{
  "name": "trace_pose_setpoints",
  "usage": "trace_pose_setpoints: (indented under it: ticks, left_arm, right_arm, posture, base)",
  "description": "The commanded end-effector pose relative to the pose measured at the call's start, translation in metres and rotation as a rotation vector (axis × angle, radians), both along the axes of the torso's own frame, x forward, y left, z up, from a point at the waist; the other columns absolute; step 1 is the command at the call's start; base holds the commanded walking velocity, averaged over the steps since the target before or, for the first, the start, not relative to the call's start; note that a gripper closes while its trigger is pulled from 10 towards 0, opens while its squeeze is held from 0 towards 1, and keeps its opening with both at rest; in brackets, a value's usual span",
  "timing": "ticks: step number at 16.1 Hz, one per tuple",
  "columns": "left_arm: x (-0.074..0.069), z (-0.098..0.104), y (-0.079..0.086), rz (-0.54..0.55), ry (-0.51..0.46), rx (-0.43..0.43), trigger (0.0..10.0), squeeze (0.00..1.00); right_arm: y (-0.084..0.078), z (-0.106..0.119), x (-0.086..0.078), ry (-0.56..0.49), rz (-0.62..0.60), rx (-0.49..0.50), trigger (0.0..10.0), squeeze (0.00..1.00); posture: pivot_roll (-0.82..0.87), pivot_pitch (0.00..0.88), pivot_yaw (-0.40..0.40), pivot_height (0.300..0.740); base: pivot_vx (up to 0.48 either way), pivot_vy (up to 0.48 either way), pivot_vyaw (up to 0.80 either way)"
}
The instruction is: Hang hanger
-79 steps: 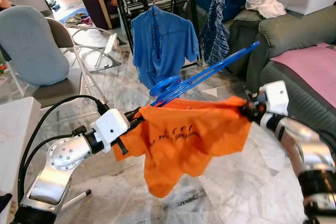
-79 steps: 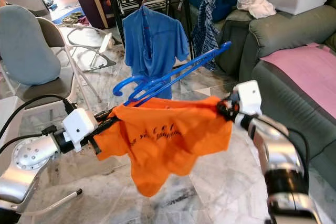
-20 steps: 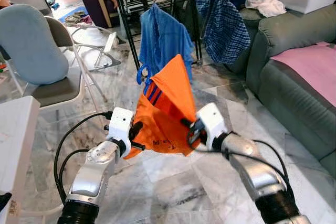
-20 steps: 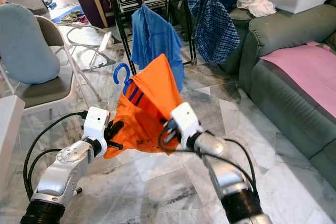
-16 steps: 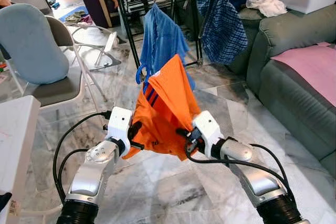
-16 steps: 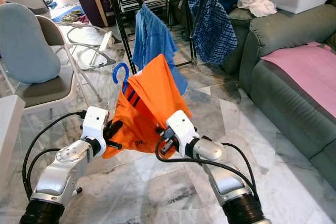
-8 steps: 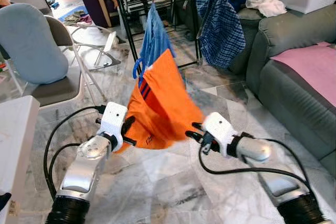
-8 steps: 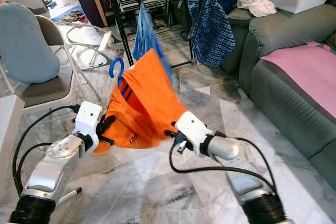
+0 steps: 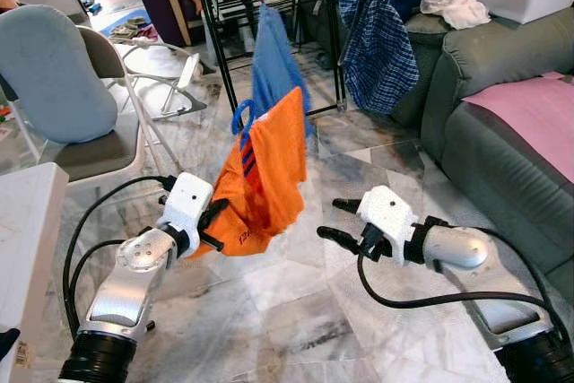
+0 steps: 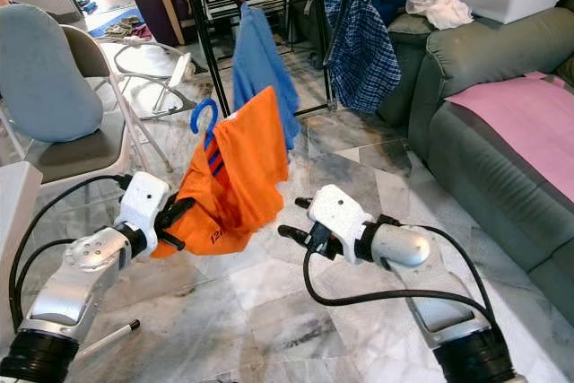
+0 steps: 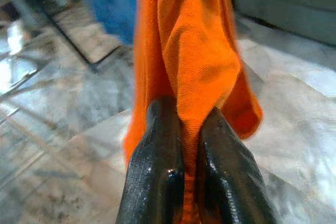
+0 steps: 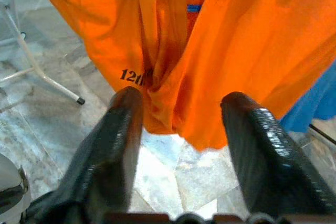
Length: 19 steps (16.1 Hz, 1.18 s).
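An orange shirt [image 9: 266, 172] hangs on a blue hanger whose hook [image 9: 240, 119] sticks up at its top. My left gripper [image 9: 212, 220] is shut on the shirt's lower left part, and the left wrist view shows both black fingers pinching the orange cloth [image 11: 184, 51]. My right gripper [image 9: 335, 220] stands open to the right of the shirt, apart from it. In the right wrist view its fingers [image 12: 126, 124] are spread wide with the orange shirt [image 12: 252, 40] ahead. A black drying rack [image 9: 215, 15] stands behind.
A blue shirt [image 9: 273, 56] and a plaid shirt [image 9: 381, 29] hang on the rack. A grey sofa [image 9: 484, 145] with a pink cloth [image 9: 538, 105] lies to the right. A blue-backed chair [image 9: 54, 78] and a white table edge [image 9: 22, 221] are on the left. Marble floor lies below.
My right gripper has let go of the orange shirt, opened and drawn back to the right. The shirt now hangs narrow from the left gripper alone.
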<state>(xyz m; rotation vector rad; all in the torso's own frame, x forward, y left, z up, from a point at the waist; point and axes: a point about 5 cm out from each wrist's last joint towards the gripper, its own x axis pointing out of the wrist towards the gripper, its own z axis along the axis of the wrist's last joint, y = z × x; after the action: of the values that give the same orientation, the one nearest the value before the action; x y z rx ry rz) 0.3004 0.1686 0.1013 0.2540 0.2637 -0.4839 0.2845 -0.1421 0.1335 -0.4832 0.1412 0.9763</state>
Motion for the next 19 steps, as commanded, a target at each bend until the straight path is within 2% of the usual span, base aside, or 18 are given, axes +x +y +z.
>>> trace_pose_setpoints:
  ticks: [1, 2, 6, 8, 16, 17, 18, 19]
  left_arm:
    - [-0.003, 0.008, 0.002, -0.081, -0.039, 0.037, 0.0, 0.0]
    - [-0.015, 0.003, 0.005, -0.215, -0.011, 0.082, 0.0, 0.0]
    - [-0.033, -0.001, 0.007, -0.416, 0.011, 0.163, 0.0, 0.0]
    - [-0.034, 0.001, 0.006, -0.501, -0.02, 0.21, 0.0, 0.0]
    - [-0.037, 0.012, -0.008, -0.656, -0.115, 0.218, 0.0, 0.0]
    - [-0.037, 0.014, -0.01, -0.676, -0.131, 0.218, 0.0, 0.0]
    - [-0.038, 0.016, -0.012, -0.708, -0.151, 0.22, 0.0, 0.0]
    - [-0.04, 0.016, -0.013, -0.736, -0.161, 0.223, 0.0, 0.0]
  right_arm:
    - [-0.003, 0.013, 0.004, -0.05, 0.011, 0.001, 10.0, 1.0]
    - [-0.014, 0.019, 0.009, -0.067, 0.001, -0.023, 10.0, 1.0]
    - [-0.026, 0.027, 0.009, -0.073, 0.029, -0.07, 10.0, 1.0]
    - [-0.033, 0.035, 0.011, -0.08, 0.049, -0.08, 10.0, 1.0]
    - [-0.05, 0.032, 0.004, 0.017, 0.144, -0.153, 10.0, 0.98]
    - [-0.055, 0.031, 0.004, 0.027, 0.158, -0.181, 10.0, 0.64]
    - [-0.062, 0.031, 0.004, 0.041, 0.181, -0.215, 10.0, 0.0]
    - [-0.064, 0.032, 0.004, 0.052, 0.203, -0.231, 10.0, 0.0]
  posture:
    - [-0.1, 0.077, 0.102, 0.74]
    - [-0.1, 0.078, 0.104, 0.74]
    - [-0.1, 0.079, 0.101, 0.74]
    - [-0.1, 0.076, 0.1, 0.74]
    - [-0.11, 0.072, 0.103, 0.74]
    - [-0.11, 0.071, 0.102, 0.74]
    - [-0.1, 0.069, 0.101, 0.74]
    - [-0.1, 0.069, 0.101, 0.74]
  base:
    - [0.0, 0.0, 0.0]
    - [0.0, 0.0, 0.0]
    - [0.0, 0.0, 0.0]
    - [0.0, 0.0, 0.0]
    - [0.0, 0.0, 0.0]
    - [0.0, 0.0, 0.0]
    - [0.0, 0.0, 0.0]
    - [0.0, 0.0, 0.0]
